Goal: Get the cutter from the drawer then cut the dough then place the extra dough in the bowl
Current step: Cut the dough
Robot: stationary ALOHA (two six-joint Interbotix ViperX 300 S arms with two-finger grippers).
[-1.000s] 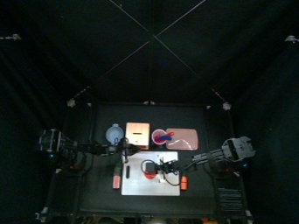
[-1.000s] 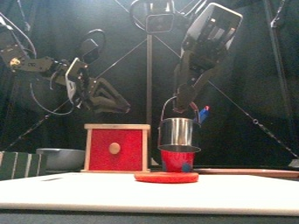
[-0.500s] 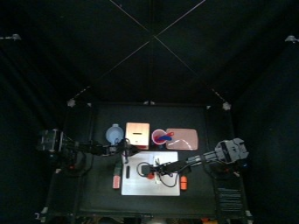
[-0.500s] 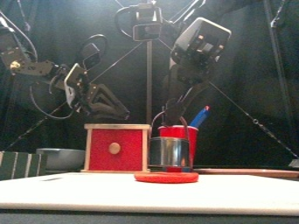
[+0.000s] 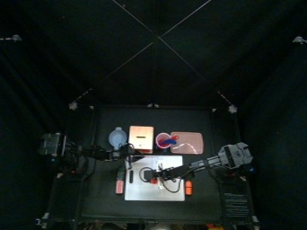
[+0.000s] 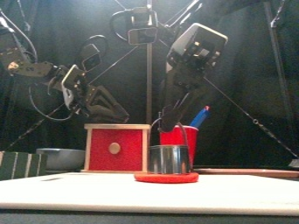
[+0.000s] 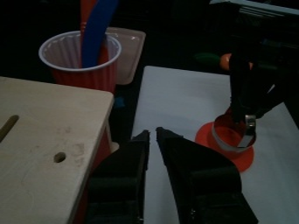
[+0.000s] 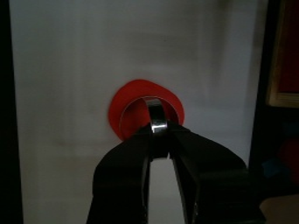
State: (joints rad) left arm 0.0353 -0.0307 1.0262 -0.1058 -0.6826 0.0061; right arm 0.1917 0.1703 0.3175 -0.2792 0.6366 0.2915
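Note:
A flat red dough disc (image 6: 166,177) lies on the white cutting board (image 5: 144,186). The round metal cutter (image 6: 170,158) stands on the dough with its wire handle up. My right gripper (image 6: 172,121) comes down from above and is shut on that handle; the right wrist view shows the cutter (image 8: 156,115) over the dough (image 8: 132,106). My left gripper (image 7: 155,134) is slightly open and empty, hovering above the wooden box (image 7: 47,131) left of the board. The left wrist view also shows the dough (image 7: 218,145) under the cutter (image 7: 242,123). The blue-grey bowl (image 5: 115,137) sits at the back left.
The wooden box with its red drawer front (image 6: 117,147) stands behind the board on the left. A red cup (image 6: 184,135) with a blue knife (image 7: 100,22) stands beside the pink tray (image 5: 192,142) behind the dough. The bowl (image 6: 59,157) is left of the box.
The right gripper has lowered the cutter from above the dough until it rests on the disc. The left arm has stayed where it was.

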